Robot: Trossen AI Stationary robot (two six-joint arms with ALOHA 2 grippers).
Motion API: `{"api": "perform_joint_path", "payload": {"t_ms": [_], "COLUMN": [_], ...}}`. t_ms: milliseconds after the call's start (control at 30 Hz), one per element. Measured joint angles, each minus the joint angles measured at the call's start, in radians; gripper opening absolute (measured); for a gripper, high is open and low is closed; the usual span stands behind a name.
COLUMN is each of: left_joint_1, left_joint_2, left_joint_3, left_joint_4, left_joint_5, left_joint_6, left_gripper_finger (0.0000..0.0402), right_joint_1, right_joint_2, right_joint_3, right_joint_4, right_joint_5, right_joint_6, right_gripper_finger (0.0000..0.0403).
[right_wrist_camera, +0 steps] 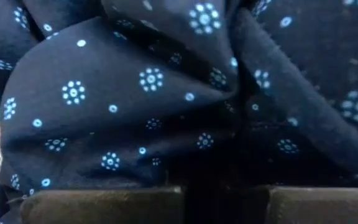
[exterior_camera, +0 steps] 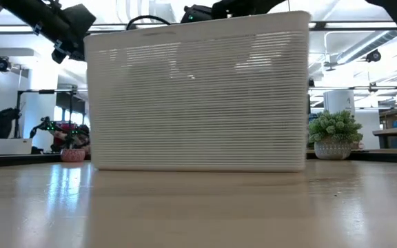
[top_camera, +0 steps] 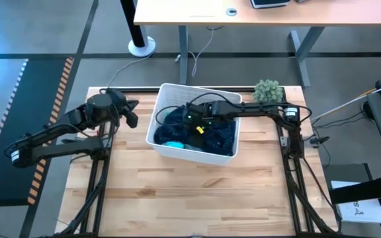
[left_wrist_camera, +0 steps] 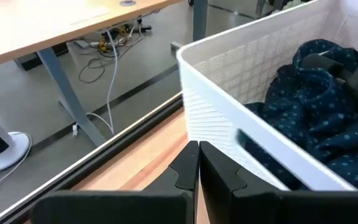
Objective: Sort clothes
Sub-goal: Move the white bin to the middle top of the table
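A white ribbed basket [top_camera: 194, 156] stands at the table's far middle. It holds the clothes: a navy garment with small light dots [top_camera: 225, 134] fills most of it, and a teal piece [top_camera: 174, 143] shows at its near left. My right gripper [top_camera: 194, 127] reaches down into the basket from the right, close over the navy garment [right_wrist_camera: 104, 112]. My left gripper [left_wrist_camera: 199, 152] is shut on nothing, just outside the basket's left wall [left_wrist_camera: 229, 106], above the table. My right gripper slants down into the basket right at the navy dotted garment [right_wrist_camera: 185, 162]. Its fingertips show at the bottom of the right wrist view, against the cloth.
A small green plant in a pot [top_camera: 268, 91] stands at the table's far right, beside the basket. Bare wooden table [top_camera: 190, 198] lies in front of the basket. The basket's wall [exterior_camera: 198, 96] fills the middle of the low view and hides its contents there.
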Motion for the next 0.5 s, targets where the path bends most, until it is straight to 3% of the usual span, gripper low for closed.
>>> {"api": "perform_joint_path", "payload": {"t_ms": [333, 500], "left_joint_1": [0.000, 0.000], "left_joint_2": [-0.028, -0.028], "left_joint_3": [0.000, 0.000], "left_joint_4": [0.000, 0.001], "left_joint_5": [0.001, 0.002], "left_joint_6": [-0.008, -0.008], "left_gripper_finger": [0.0000, 0.0000], "right_joint_1": [0.007, 0.008], "right_joint_2": [-0.006, -0.022], "right_joint_3": [-0.003, -0.002], "right_joint_4": [-0.104, -0.102], "right_joint_5": [0.036, 0.060], "right_joint_6": [-0.262, -0.302], "right_gripper_finger": [0.0000, 0.0000]}}
